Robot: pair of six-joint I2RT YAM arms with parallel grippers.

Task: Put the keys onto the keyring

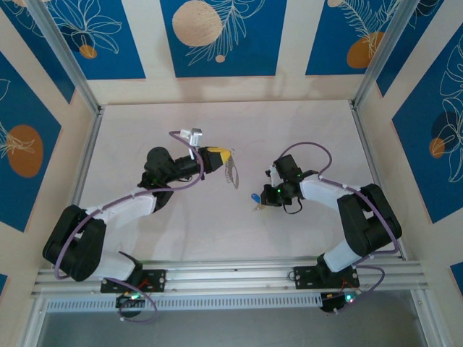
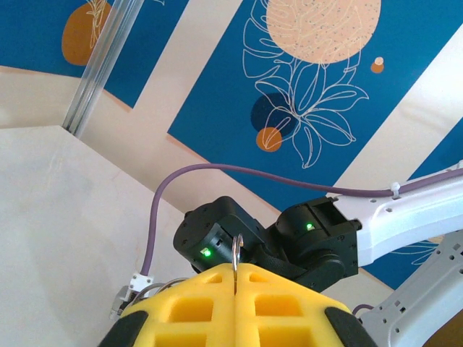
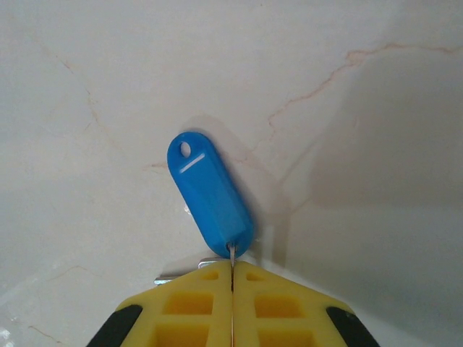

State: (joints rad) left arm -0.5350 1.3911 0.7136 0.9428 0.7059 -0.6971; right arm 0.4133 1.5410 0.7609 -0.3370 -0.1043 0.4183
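The keyring (image 1: 231,174), a flat grey metal loop, sticks out to the right of my left gripper (image 1: 219,158), which is shut on it above the table. In the left wrist view the keyring (image 2: 236,251) stands edge-on, pinched between the yellow fingertips (image 2: 210,283). The key (image 3: 210,191) has a bright blue plastic head and lies low over the marble table. My right gripper (image 3: 231,269) is shut on the thin metal part at the blue head's near end. From above, the key (image 1: 255,197) sits at the tip of the right gripper (image 1: 262,200). A silver sliver (image 3: 179,275) peeks out under the fingers.
The two grippers face each other mid-table, a short gap apart; the right arm's black wrist (image 2: 289,242) shows beyond the keyring. Blue patterned walls and metal posts (image 1: 69,58) enclose the pale table (image 1: 217,238). An aluminium rail (image 1: 231,271) runs along the near edge.
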